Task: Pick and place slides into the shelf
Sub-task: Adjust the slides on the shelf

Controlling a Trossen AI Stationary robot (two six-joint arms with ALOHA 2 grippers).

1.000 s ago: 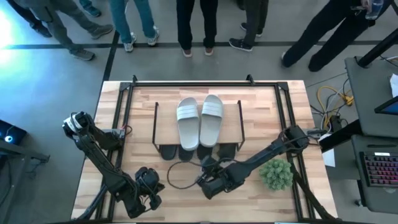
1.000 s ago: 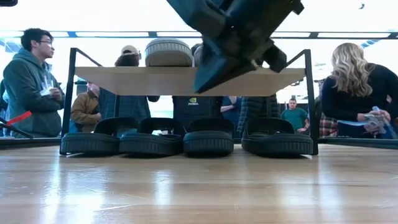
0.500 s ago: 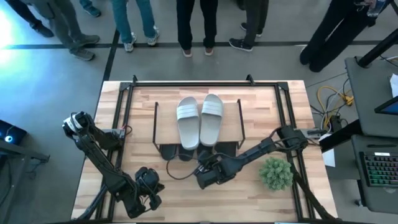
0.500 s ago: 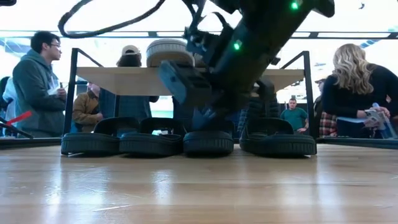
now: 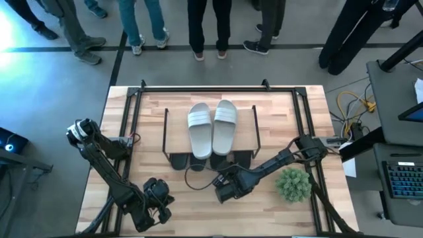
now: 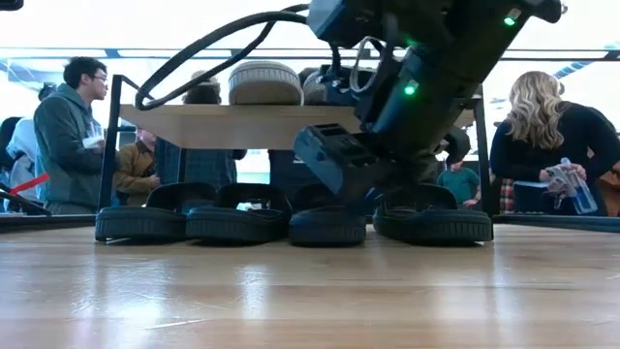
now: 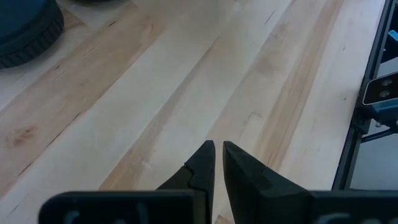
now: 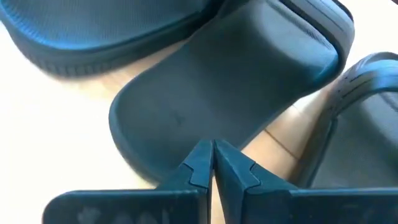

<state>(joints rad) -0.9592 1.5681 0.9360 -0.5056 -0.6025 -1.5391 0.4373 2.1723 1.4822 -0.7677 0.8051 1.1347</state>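
My right hand (image 8: pixel 213 163) has its fingers pressed together, holding nothing, with the tips just over the heel of a black slide (image 8: pixel 211 106) in the row under the shelf (image 5: pixel 178 135); I cannot tell whether they touch it. From above, this hand (image 5: pixel 227 190) sits at the shelf's near edge. Four black slides (image 6: pixel 237 215) stand side by side on the tabletop (image 6: pixel 310 291) beneath the board, and two pale slides (image 5: pixel 211 127) lie on top of it. My left hand (image 7: pixel 217 158), fingers nearly together and empty, waits over bare wood at the near left corner. A small green plant (image 5: pixel 293 184) stands to the right.
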